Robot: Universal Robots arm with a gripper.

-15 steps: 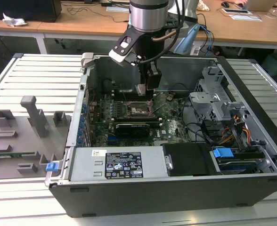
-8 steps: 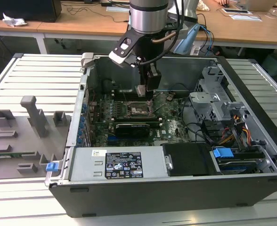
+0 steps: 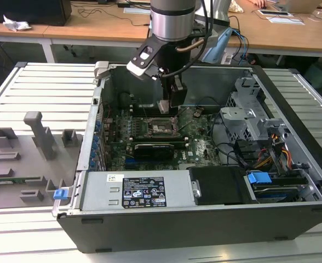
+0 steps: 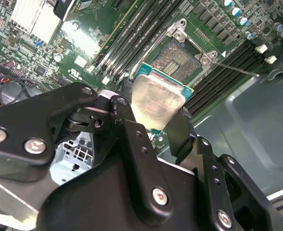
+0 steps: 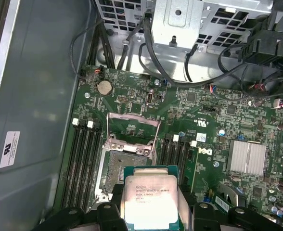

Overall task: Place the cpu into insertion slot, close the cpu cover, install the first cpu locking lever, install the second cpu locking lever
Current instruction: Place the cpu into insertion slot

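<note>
My gripper is inside the open computer case, shut on the cpu, a flat square chip with a silvery top on a green edge. Black fingers clamp two opposite sides of the chip. It hangs tilted just above and slightly to one side of the insertion slot, without touching it. In the first wrist view the cpu overlaps one corner of the insertion slot. The cpu cover, a thin metal frame, stands folded open beyond the slot. A thin locking lever sticks out beside the slot.
Black memory slots run along both sides of the socket. A finned heatsink, cables and a metal drive cage lie nearby. The case walls close in around it. A grey fixture tray lies at the exterior view's left.
</note>
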